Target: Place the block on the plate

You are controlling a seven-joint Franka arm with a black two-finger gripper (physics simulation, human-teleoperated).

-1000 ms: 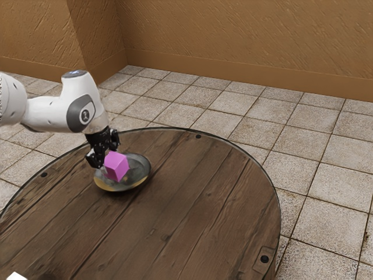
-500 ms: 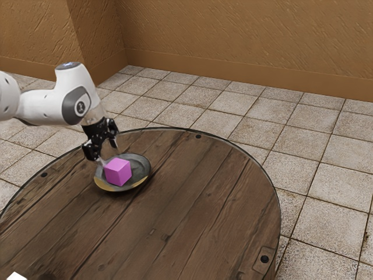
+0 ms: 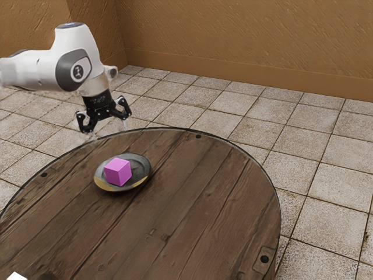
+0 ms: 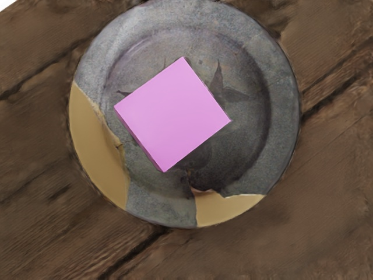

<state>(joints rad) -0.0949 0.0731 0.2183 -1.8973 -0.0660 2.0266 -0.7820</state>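
While the block (image 3: 118,172) sits on the plate (image 3: 144,169), the gripper (image 3: 108,130) hangs open above

Since the block is resting on the plate with nothing gripping it, the step in hand looks like the last one: the release is done and the hand is clear. At the hand's tip, the gripper's two fingers stand wide apart, with air between them and no hold on anything. They are up off the table (image 3: 198,192), well apart from the block.

Below the hand lies the pink block. It sits upright and flat, close to the middle of the plate's sunken part, inside the rim all round as the wrist view has it, its sides set roughly in line with the planks. The plate is grey with tan patches at its edge, and it lies on the round wooden table. Farther along the table, at the exterior view's lower left, is a bit of something white (image 3: 16,276), too cut off to name. Past the table come the floor tiles (image 3: 326,192) and then the brown wall (image 3: 245,35).

The task looks complete. The next move calls for little: keep the fingers spread, and draw the arm (image 3: 49,67) up and away without dipping back toward the block. The one risk I'd name is a low sideways sweep that clips the block or the plate's rim.
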